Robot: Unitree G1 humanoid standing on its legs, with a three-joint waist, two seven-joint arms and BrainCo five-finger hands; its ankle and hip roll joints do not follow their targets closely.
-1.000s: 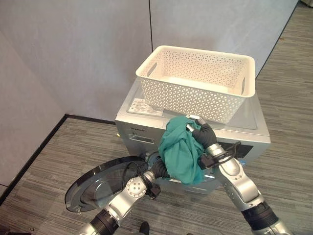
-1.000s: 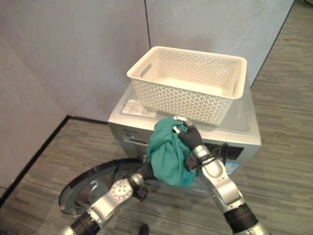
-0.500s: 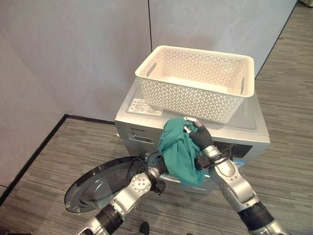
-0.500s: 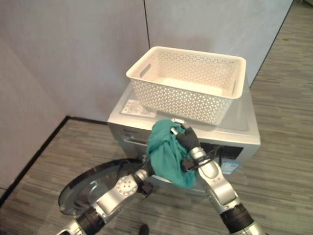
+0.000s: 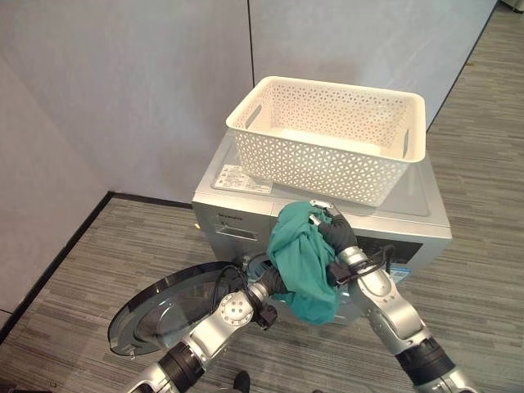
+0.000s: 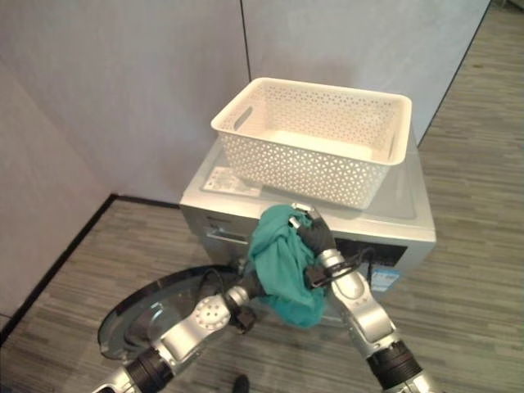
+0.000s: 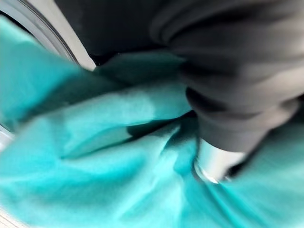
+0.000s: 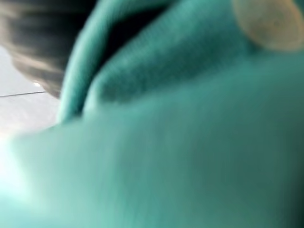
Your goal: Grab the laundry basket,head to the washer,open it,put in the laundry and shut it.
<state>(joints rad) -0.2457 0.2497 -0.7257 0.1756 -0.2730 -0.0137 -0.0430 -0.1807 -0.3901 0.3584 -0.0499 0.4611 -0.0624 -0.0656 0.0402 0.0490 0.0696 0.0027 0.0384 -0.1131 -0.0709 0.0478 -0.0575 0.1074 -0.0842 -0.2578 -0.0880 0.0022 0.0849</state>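
Laundry basket [image 5: 332,137]: white perforated plastic, standing on top of the washer, nothing visible inside it.
Washer [image 5: 409,219]: silver front-loader against grey partition walls.
Washer door [image 5: 168,311]: round, dark glass, swung wide open toward the robot's left.
Teal garment [image 5: 303,258]: bunched, hanging in front of the washer's opening.
Right robot hand [image 5: 334,231]: fingers curled over the garment's upper edge, grasping it.
Left robot hand [image 7: 216,164]: buried under the teal cloth at the opening; grip cannot be told.
Floor [image 5: 98,254]: grey striped carpet.
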